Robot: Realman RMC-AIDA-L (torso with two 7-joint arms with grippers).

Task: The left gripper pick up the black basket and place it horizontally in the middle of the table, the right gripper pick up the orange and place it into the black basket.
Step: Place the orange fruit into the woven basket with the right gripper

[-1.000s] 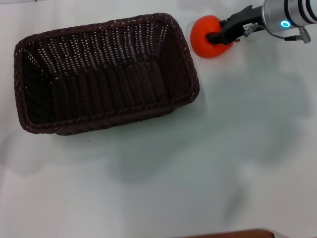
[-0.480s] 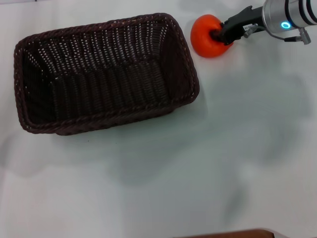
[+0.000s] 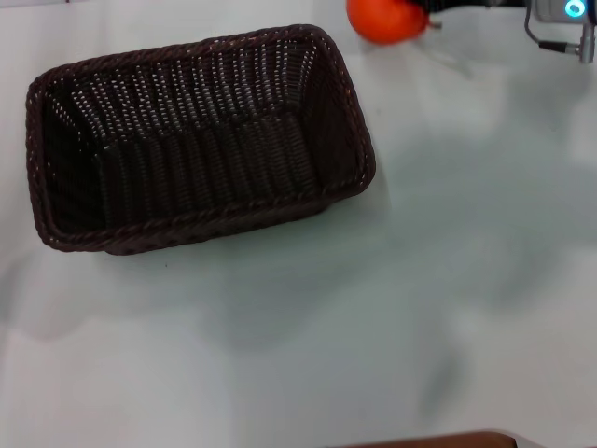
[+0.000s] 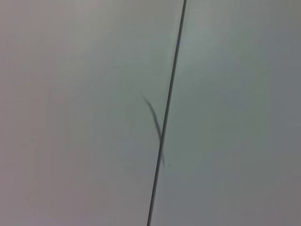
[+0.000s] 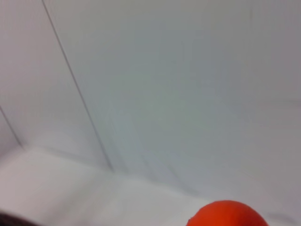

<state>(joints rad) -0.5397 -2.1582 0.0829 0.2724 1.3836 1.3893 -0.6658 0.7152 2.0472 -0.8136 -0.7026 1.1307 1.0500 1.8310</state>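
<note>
The black basket (image 3: 196, 140) lies lengthwise on the white table (image 3: 448, 280), left of the middle, open side up and empty. The orange (image 3: 382, 19) is at the far edge of the head view, just beyond the basket's right end, and is partly cut off. My right gripper (image 3: 427, 9) is shut on the orange from the right; only a bit of its black body and the arm's blue ring (image 3: 574, 8) show. In the right wrist view the orange (image 5: 228, 214) shows low over the table. My left gripper is out of view.
A brown edge (image 3: 438, 439) runs along the near side of the table. The left wrist view shows only white surface crossed by a thin dark seam (image 4: 167, 113). Seams also cross the surface in the right wrist view (image 5: 77, 89).
My right gripper has carried the orange up and away from its spot beside the basket, towards the far edge of the head view. The basket has not moved.
</note>
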